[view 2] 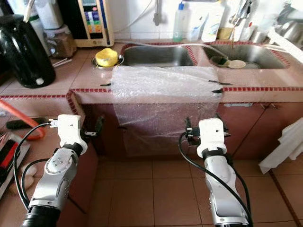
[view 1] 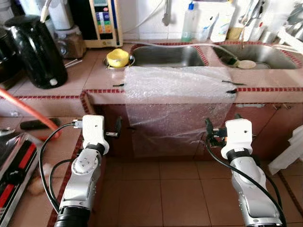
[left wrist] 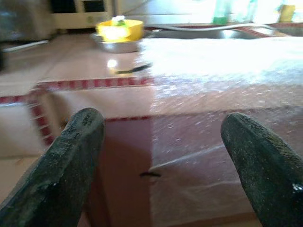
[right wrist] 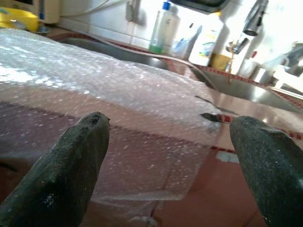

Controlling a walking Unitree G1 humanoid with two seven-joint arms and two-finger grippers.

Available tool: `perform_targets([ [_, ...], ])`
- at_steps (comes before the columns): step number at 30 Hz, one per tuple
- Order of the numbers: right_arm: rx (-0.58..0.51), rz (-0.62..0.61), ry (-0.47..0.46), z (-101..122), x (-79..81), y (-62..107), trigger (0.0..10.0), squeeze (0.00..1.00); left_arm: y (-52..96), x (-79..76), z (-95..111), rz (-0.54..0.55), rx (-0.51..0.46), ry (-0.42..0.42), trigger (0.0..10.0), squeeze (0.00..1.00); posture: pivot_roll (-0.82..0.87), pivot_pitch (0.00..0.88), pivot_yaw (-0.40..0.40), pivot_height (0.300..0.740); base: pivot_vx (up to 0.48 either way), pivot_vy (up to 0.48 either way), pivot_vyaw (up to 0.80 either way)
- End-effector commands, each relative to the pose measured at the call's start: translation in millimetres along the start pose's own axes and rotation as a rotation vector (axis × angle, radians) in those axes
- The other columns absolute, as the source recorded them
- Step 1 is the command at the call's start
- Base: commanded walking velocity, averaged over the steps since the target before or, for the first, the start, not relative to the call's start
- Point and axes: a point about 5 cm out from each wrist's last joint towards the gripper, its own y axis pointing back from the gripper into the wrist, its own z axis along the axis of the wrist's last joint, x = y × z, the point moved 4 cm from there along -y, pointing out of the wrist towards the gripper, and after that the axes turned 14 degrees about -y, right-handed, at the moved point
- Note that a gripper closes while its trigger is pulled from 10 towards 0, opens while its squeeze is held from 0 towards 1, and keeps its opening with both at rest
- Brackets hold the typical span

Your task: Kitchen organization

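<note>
A black kettle (view 1: pixel 35 52) stands at the counter's (view 1: pixel 94 71) left end. The left gripper (left wrist: pixel 156 156), fingers apart, hangs below the counter's front edge. Bubble wrap (view 1: pixel 177 101) drapes over that edge before the sink (view 1: pixel 165 56). The right gripper (right wrist: pixel 175 156), fingers apart, faces the wrap's right side.

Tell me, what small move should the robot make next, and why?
Probably step closer to the counter. Both claws, left and right, are open and empty, held below the counter's edge in front of the taped bubble wrap, touching nothing.
</note>
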Motion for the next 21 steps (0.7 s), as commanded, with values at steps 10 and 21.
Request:
perform_targets([
  [10, -0.040, 0.016, 0.006, 11, 3.7, -3.0, 10.0, 0.00, -1.5, -6.0, 9, -0.030, -0.035, 0.007, 10.0, 0.00, 0.00, 0.000, 0.029, 0.740, 0.392, 0.000, 0.00],
  [21, -0.067, 0.040, 0.030, 17, 9.0, -3.6, 10.0, 0.00, -0.9, -7.7, 12, -0.038, -0.045, 0.009, 10.0, 0.00, 0.00, 0.000, 0.027, 0.740, 0.382, 0.000, 0.00],
])
